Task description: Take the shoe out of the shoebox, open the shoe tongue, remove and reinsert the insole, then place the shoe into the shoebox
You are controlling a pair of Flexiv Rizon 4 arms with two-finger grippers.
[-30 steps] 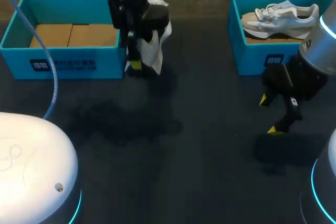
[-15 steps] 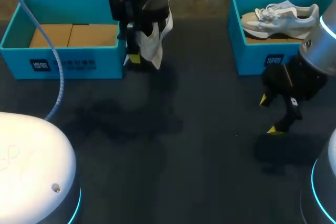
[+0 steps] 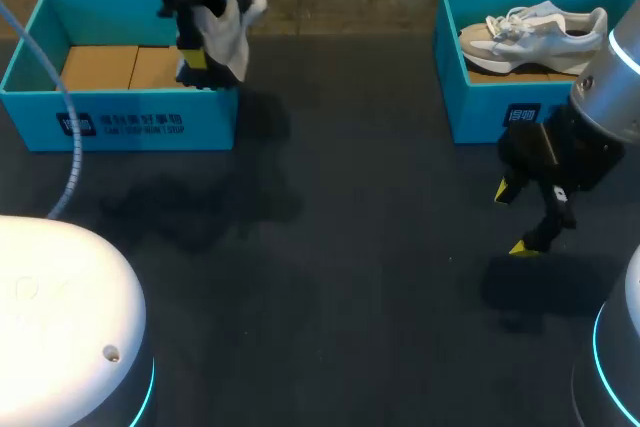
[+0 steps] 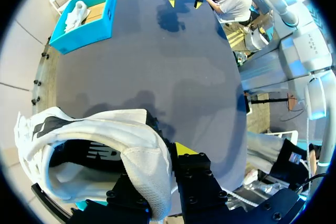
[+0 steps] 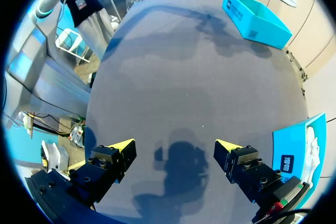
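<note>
Left jaws pinch the white mesh sneaker (image 3: 230, 27) by its collar, above the front corner of the teal cardboard shoebox (image 3: 120, 129). Right jaws open, idle over the dark counter (image 3: 330, 277). Risk: the thin grip slips, or the sneaker snags on the box wall.

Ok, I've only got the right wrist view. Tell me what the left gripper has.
Observer: The left gripper is shut on a white shoe, clamping one side of its opening.
Operator: Give me its position.
Observer: In the head view it hangs over the right end of the left shoebox, not set down inside.
Operator: Check inside that box.
Observer: Only brown cardboard shows on its floor, no shoe.
</note>
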